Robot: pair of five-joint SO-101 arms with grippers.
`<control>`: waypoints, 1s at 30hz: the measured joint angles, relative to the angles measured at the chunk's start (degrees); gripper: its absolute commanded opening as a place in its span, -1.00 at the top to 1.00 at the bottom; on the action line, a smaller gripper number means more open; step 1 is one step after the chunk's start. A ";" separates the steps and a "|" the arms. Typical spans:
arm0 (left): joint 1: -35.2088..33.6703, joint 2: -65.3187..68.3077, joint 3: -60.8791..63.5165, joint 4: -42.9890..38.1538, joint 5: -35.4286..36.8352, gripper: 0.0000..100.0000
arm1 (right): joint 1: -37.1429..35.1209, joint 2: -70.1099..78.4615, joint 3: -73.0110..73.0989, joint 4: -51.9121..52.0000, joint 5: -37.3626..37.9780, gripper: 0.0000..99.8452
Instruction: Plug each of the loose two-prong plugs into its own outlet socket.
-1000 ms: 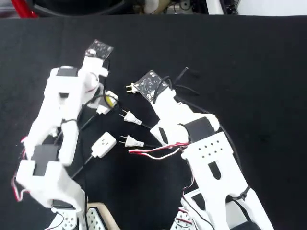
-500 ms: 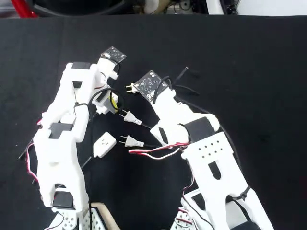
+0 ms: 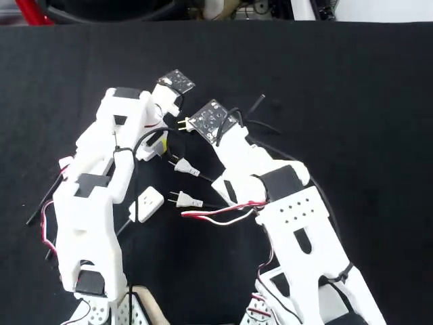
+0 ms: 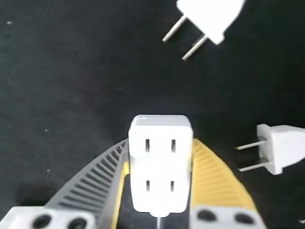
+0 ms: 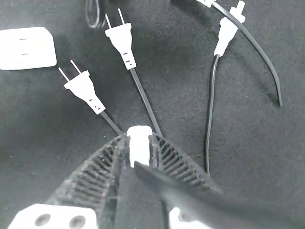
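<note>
Four loose white two-prong plugs (image 3: 184, 166) lie on the black worktop (image 3: 365, 101), none plugged in. The left fingers (image 4: 214, 176) squeeze a white outlet block (image 4: 159, 167); the right fingers (image 5: 102, 167) squeeze a fifth white plug (image 5: 139, 145).

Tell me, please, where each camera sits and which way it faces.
High view: fixed above, looking down on the table, left arm and right arm.
Left wrist view: on that wrist, looking along the left gripper, shut on a socket block.
Right wrist view: on that wrist, looking along the right gripper, shut on a plug.
Shared: high and right wrist views both show loose plugs and a free socket block.
</note>
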 measured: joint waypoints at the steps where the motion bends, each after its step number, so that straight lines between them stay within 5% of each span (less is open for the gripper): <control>1: 0.18 0.00 0.00 0.88 -0.09 0.92 | 0.00 0.00 0.00 0.00 0.00 0.97; 9: 0.18 0.00 -0.35 3.34 -0.09 0.94 | 0.00 0.00 0.00 0.00 0.00 0.97; 19: 0.09 -13.45 0.79 18.99 -0.09 0.94 | 7.03 0.00 0.00 0.00 0.09 0.97; 30: 14.15 -51.96 46.24 6.59 0.00 0.94 | 15.91 0.00 -5.19 4.48 0.09 0.98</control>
